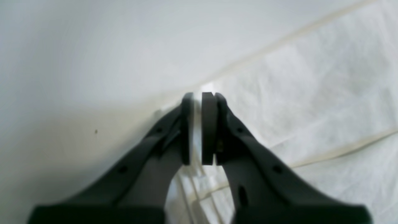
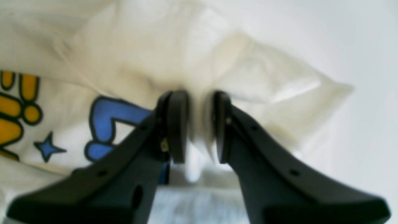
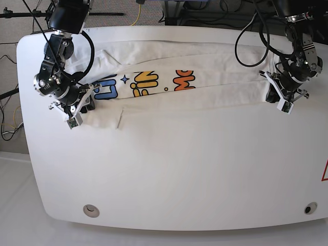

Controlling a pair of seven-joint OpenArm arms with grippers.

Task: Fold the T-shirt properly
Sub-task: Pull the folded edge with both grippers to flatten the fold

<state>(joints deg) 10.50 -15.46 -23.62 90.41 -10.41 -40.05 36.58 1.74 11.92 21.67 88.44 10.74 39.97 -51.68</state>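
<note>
Pinching opposite ends of the T-shirt — left claw clamped, right claw part open around the bunched cloth.

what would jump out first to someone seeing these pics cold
The T-shirt stands out first: a long white band stretched across the far half of the white table, with blue, yellow and orange lettering showing near its middle. Next, a dark end effector at each end, the right end effector and the left end effector, each pinching the cloth.
</note>
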